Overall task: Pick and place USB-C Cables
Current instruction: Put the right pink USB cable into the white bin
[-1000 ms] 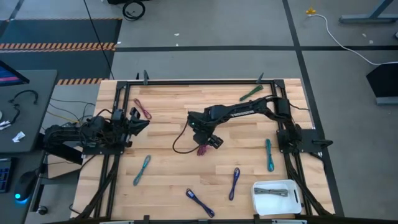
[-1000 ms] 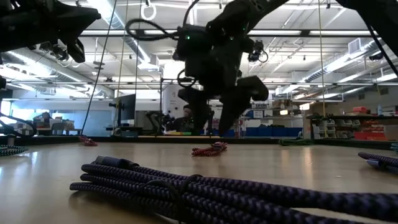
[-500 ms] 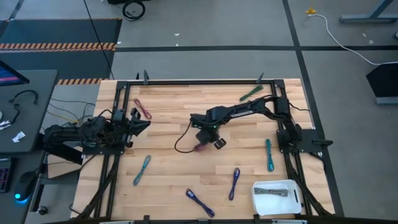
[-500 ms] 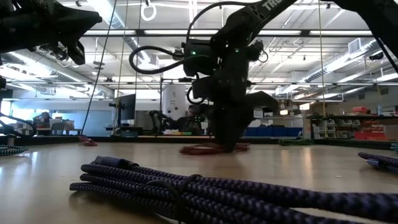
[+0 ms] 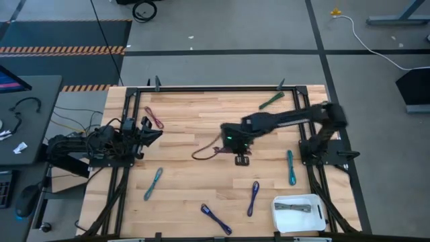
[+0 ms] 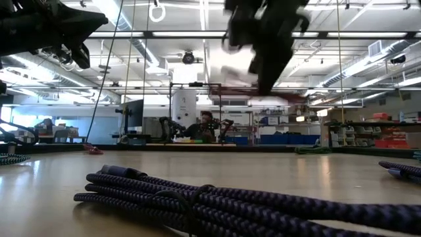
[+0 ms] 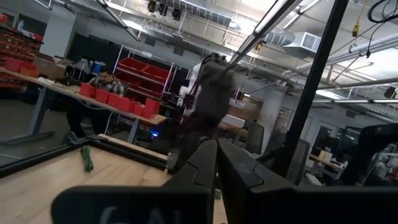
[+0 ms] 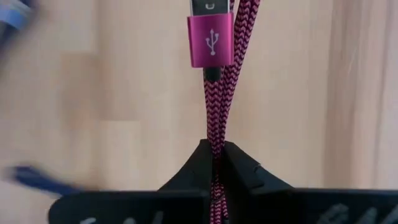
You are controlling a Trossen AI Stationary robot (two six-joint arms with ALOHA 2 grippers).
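the right arm reaches from its base at the counter's right edge toward the middle, wrist bent downward, raised clear of the counter in the low view. the right gripper [image 5: 241,160] has its jaws closed tight on a magenta cable [image 8: 219,93], which runs straight out from between them. the left arm is folded at the left edge, left gripper [image 5: 153,131] with jaws together.

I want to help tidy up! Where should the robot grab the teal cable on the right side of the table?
Probably across the middle of the teal cable, coming straight down from above. It lies flat and long with bare wood on both sides, so the fingers could straddle its thin width.
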